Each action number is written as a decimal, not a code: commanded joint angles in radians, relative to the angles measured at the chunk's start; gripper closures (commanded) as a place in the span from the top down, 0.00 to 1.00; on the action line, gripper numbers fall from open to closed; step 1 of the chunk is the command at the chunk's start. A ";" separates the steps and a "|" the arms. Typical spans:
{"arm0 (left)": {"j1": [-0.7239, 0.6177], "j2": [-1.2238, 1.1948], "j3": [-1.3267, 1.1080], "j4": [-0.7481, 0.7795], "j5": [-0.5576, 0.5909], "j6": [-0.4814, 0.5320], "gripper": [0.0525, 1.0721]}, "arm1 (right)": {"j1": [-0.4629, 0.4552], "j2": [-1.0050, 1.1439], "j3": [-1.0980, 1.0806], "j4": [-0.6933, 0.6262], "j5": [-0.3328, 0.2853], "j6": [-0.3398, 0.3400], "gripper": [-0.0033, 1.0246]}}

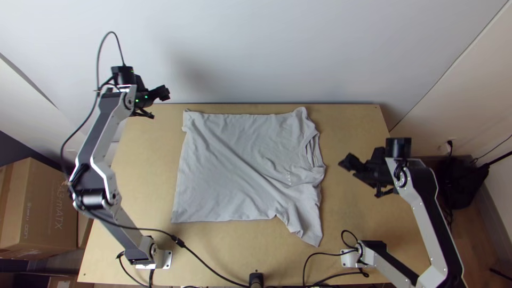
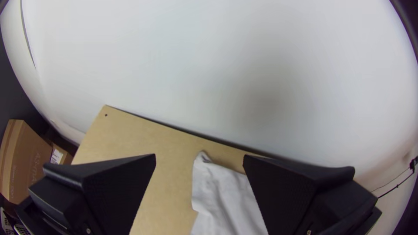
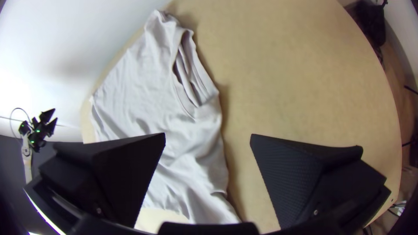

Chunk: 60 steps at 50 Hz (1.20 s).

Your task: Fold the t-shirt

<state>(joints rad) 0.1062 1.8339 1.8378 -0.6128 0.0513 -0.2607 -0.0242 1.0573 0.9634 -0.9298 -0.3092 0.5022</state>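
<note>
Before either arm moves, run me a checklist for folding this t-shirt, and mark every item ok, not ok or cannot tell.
1. Both grippers open: ok. The left gripper and the right gripper have their fingers spread apart.
2. Both grippers free of cloth: ok. One is beyond the shirt's far left corner, the other off its collar side.
3. Shirt wholly on the table: ok.
4. Shirt smooth: not ok. Creases run across it towards the near sleeve.
5. Both sleeves laid out alike: not ok. The near one sticks out towards the table's near edge; no matching one sticks out on the far side.
6. Underneath layer straight: cannot tell; the top layer hides it.
</note>
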 commanded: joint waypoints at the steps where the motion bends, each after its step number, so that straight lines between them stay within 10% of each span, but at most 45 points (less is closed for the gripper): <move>1: -0.003 -0.157 -0.072 -0.045 0.035 0.012 0.95 | -0.025 -0.053 -0.098 -0.035 -0.008 -0.067 0.68; 14: -0.014 -0.377 -0.178 -0.189 0.082 0.098 0.95 | -0.040 -0.039 -0.244 -0.058 -0.010 -0.122 0.48; 34: -0.057 -0.664 -0.519 -0.288 0.085 0.387 0.95 | 0.084 0.142 -0.276 0.019 -0.044 -0.125 0.54; 60: -0.026 -0.745 -0.571 -0.303 0.062 0.425 0.95 | 0.241 0.326 -0.249 0.197 -0.048 -0.045 0.54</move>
<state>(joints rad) 0.0700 1.1095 1.2877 -0.9043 0.1192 0.1364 0.1799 1.3495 0.7036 -0.7567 -0.3527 0.4179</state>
